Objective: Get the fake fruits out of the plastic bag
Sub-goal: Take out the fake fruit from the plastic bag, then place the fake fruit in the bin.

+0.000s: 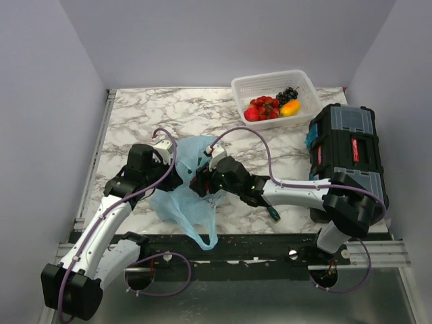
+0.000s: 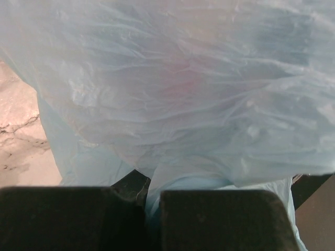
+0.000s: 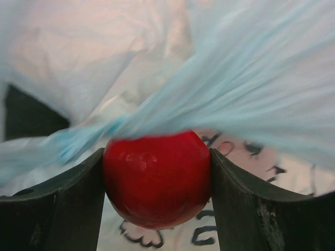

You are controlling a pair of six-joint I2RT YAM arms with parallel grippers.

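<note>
The light-blue plastic bag (image 1: 191, 189) lies crumpled at the table's near middle, between both arms. My left gripper (image 1: 177, 177) is shut on a fold of the bag (image 2: 178, 104), which fills the left wrist view; a faint pink shape shows through the film. My right gripper (image 1: 204, 181) reaches into the bag's mouth and is shut on a glossy red fruit (image 3: 157, 178), held between both fingers with a blue bag strip across its top. Printed bag film (image 3: 246, 157) lies behind it. Several red fruits (image 1: 263, 108) and an orange-yellow one (image 1: 291, 107) lie in the white basket.
The white lattice basket (image 1: 307, 83) stands at the back right and also holds a dark grape bunch (image 1: 288, 94). A black toolbox (image 1: 347, 152) sits along the right edge. A small teal item (image 1: 275, 214) lies near the front edge by the right arm.
</note>
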